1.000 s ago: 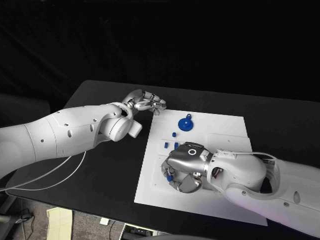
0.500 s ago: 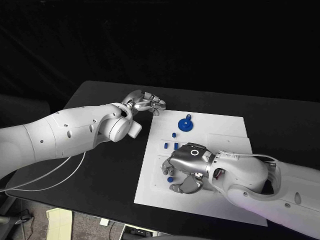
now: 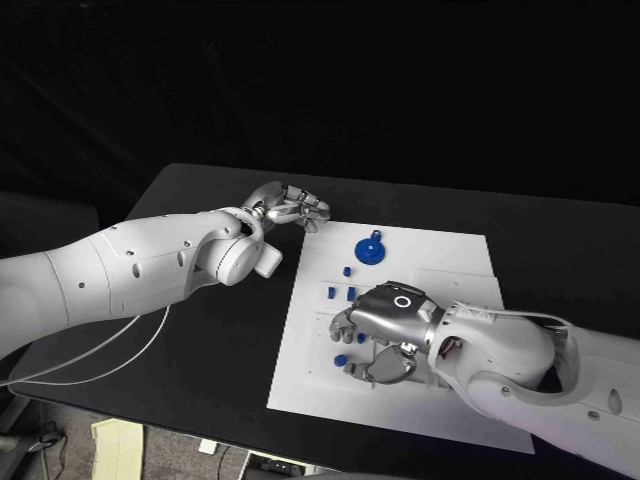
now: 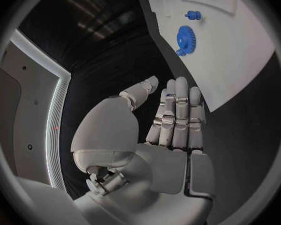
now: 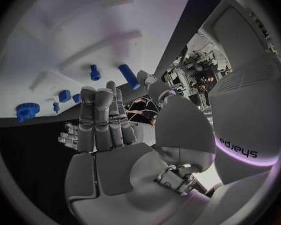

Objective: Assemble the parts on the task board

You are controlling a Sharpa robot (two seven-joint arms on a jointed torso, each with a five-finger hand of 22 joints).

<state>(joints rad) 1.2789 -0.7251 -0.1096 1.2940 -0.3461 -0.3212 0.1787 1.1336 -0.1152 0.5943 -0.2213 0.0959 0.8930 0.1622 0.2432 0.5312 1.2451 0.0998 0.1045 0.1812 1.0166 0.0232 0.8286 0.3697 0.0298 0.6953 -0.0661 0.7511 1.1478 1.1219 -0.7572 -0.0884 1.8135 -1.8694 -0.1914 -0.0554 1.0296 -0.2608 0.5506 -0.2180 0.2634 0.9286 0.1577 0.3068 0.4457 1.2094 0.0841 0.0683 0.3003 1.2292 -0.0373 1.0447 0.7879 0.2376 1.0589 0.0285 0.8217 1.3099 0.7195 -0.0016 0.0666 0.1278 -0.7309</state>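
The white task board (image 3: 450, 250) lies in the middle of the black table. A blue gear (image 3: 371, 247) sits at its far end, with small blue parts (image 3: 340, 292) a little nearer. My right hand (image 3: 381, 335) hovers over the board's near left part, fingers apart and holding nothing. Just beside its fingertips lie two small blue pieces (image 3: 342, 361). In the right wrist view its straight fingers (image 5: 102, 115) point at a blue cylinder (image 5: 129, 76) and a blue peg (image 5: 95, 72). My left hand (image 3: 291, 206) is off the board's far left corner, empty, its fingers (image 4: 178, 115) extended toward the gear (image 4: 184, 37).
The board (image 5: 84, 25) has raised white ridges and slots beyond the right hand. Black table (image 3: 205, 330) surrounds the board on all sides. A white cable (image 3: 104, 350) hangs below my left arm by the table's left edge.
My right hand has opened its fingers, staying nearly in place, uncovering small blue pieces at its fingertips. The left hand has stayed in place.
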